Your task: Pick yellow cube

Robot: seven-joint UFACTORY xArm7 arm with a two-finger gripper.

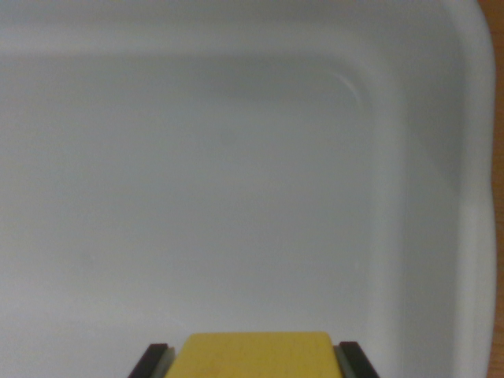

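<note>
The yellow cube [256,354] shows at the bottom middle of the wrist view, only its upper part in frame. My gripper [253,364] is shut on it, with one dark fingertip [152,361] pressed against its left side and the other against its right side. Behind the cube lies the pale inside of a white bin [236,197].
The white bin's rounded wall [441,197] rises along the wrist view's right and across the top. A thin strip of wooden surface [498,47] shows beyond the rim at the far right edge.
</note>
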